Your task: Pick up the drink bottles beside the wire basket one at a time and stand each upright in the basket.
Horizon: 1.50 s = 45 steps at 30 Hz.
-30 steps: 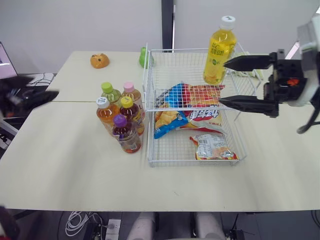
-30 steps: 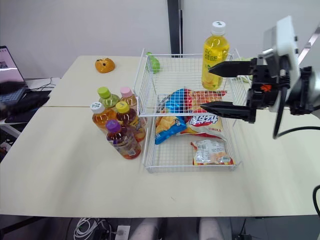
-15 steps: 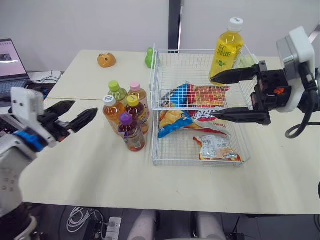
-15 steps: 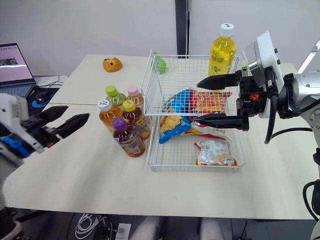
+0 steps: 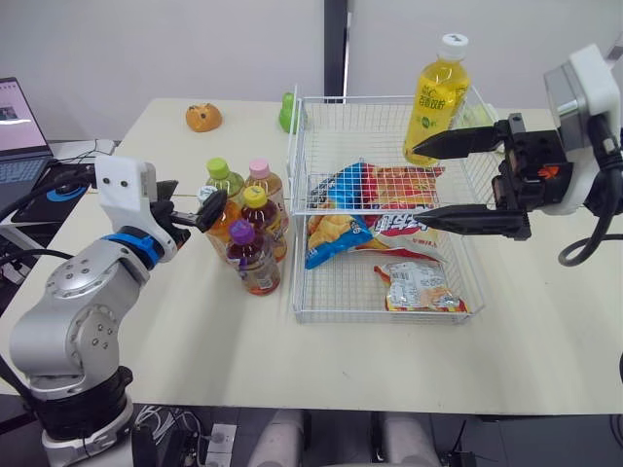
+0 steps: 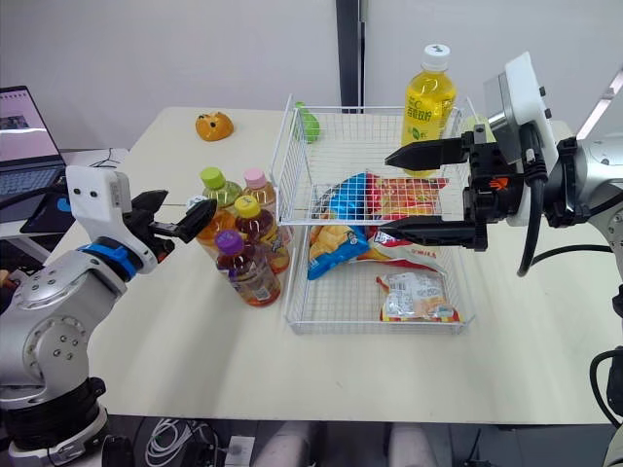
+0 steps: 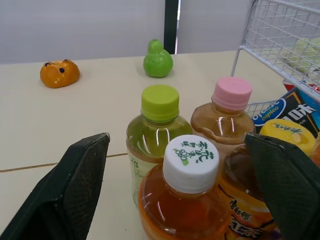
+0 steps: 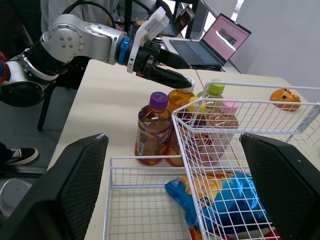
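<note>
The left gripper (image 5: 200,201), fingers (image 7: 75,190) wide open and empty, flanks the white-capped bottle (image 7: 190,165) in the tight cluster (image 5: 243,229) on the table (image 5: 195,341) beside the wire basket (image 5: 389,314) (the right gripper (image 5: 419,185) hangs open and empty over it), so closing may topple neighbouring bottles.

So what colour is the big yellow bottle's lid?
White lid; the left eye view shows it best.

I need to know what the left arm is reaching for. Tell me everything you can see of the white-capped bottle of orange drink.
The clear plastic bottle with the white screw cap holds orange-amber liquid, and its cap carries green print. It stands upright and sealed on the pale table, packed tightly against the green-capped bottle and the yellow-capped bottle. The open left pincer has a finger on each side of its cap, neither touching it.
</note>
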Available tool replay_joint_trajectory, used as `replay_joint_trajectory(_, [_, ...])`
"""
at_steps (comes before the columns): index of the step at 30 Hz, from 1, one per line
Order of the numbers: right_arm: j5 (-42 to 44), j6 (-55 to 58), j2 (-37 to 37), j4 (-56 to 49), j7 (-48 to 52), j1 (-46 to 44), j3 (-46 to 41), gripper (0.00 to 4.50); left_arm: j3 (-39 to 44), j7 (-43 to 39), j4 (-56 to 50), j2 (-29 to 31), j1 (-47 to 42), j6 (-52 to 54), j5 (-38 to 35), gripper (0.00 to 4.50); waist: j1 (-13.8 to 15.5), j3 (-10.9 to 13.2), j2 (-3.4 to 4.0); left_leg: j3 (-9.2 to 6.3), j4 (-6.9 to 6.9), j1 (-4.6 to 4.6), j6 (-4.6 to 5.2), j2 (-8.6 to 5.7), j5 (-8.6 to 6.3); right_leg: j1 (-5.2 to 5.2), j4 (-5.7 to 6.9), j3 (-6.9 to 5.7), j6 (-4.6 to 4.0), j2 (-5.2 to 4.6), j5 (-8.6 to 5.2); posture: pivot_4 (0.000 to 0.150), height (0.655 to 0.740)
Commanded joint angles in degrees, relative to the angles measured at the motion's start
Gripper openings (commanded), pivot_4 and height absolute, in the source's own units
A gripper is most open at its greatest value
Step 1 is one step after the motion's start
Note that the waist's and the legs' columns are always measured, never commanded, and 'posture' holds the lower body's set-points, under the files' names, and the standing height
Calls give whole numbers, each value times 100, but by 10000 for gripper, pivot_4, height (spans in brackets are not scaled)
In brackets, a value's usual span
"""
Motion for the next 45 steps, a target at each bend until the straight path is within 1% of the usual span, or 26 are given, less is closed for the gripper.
replay_joint_trajectory(1, [38,42,12,-173,-80,-175,-169,45000,-151,135,14,-28,-118,-272,126,44527,5,0,0,0,0,0,0,0,0,0,-1,0,0,0,0,1500,7400])
replay_joint_trajectory(8, [57,173,92,-233,-190,-273,-153,45000,-311,137,241,-17,-217,-439,117,44527,8,0,0,-1,0,0,0,-1,0,0,-1,0,0,0,0,1500,7400])
replay_joint_trajectory(9, [62,186,95,-233,-195,-285,-156,45000,-329,150,252,-14,-225,-438,121,40809,8,0,0,-1,0,0,0,-1,0,0,-1,0,0,0,0,1500,7400])
replay_joint_trajectory(11, [73,221,115,-226,-217,-335,-144,45000,-436,111,301,1,-221,-498,157,36032,5,0,0,0,-1,0,0,-1,0,0,-2,0,0,-1,0,1500,7400])
replay_joint_trajectory(16, [78,292,139,-225,-246,-396,-142,45000,-580,65,322,20,-169,-596,204,19145,10,0,0,0,-1,0,0,-1,0,0,-2,0,0,-1,0,1500,7400])
replay_joint_trajectory(18, [81,324,147,-231,-262,-426,-138,45000,-558,77,311,13,-134,-598,209,13387,10,0,0,-1,-1,0,0,0,0,0,-2,-1,0,0,0,1500,7400])
replay_joint_trajectory(22, [70,362,162,-241,-278,-443,-148,45000,-417,98,195,25,18,-559,159,13348,7,0,0,-1,-2,0,0,-1,0,0,-2,0,0,-1,0,1500,7400])
replay_joint_trajectory(24, [41,356,150,-215,-286,-454,-166,45000,-185,30,28,92,111,-499,-8,13347,-1,0,0,-1,-2,0,0,0,0,0,-2,0,0,-1,0,1500,7400])
replay_joint_trajectory(27, [-11,318,79,-144,-272,-439,-245,45000,218,-198,-166,384,172,-331,-352,13347,-34,0,0,-1,-3,-1,0,2,0,-3,-3,0,0,0,0,1500,7400])
replay_joint_trajectory(30, [-22,302,30,-88,-259,-407,-321,45000,598,-428,-113,795,48,-76,-740,13347,-40,2,-2,-6,-4,-2,0,2,0,-4,-3,-3,-1,2,-1,1500,7400])
replay_joint_trajectory(32, [-14,282,0,-13,-282,-353,-446,45000,1111,-894,310,1505,-445,349,-1350,13347,-41,8,-10,-6,-3,-4,0,1,0,-4,-4,-3,0,2,-1,1500,7400])
replay_joint_trajectory(34, [-40,260,-35,43,-292,-301,-545,45000,1356,-1345,893,2213,-997,564,-1751,13347,-38,15,-23,-15,-2,-10,-1,6,0,-7,-4,-10,-1,12,-1,1500,7400])
replay_joint_trajectory(36, [-103,210,-92,73,-281,-236,-614,45000,1277,-1641,1552,2776,-1654,701,-1971,13347,-37,16,-25,-16,-1,-13,-2,8,1,-8,-7,-12,-1,15,-1,1500,7400])
replay_joint_trajectory(38, [-180,162,-174,102,-285,-156,-706,45000,971,-1918,2201,3200,-2428,738,-2070,13347,-41,16,-24,-13,-3,-14,-2,5,0,-7,-11,-10,1,13,-1,1500,7400])
replay_joint_trajectory(40, [-258,117,-283,130,-300,-54,-838,45000,434,-2225,2851,3453,-3354,700,-2016,13347,-45,16,-24,-11,-4,-13,-1,1,0,-4,-14,-9,5,10,-1,1500,7400])
replay_joint_trajectory(42, [-302,95,-393,131,-310,56,-963,45000,-105,-2527,3373,3542,-4152,633,-1861,13347,-37,16,-24,-12,-4,-13,-2,-1,1,-4,-10,-11,7,10,-1,1500,7400])
replay_joint_trajectory(45, [-313,128,-591,56,-379,346,-1265,45000,-1046,-3068,4359,3349,-5594,351,-1385,13347,-14,21,-33,-11,-3,-12,-9,0,6,-3,-4,-16,6,15,-1,1500,7400])
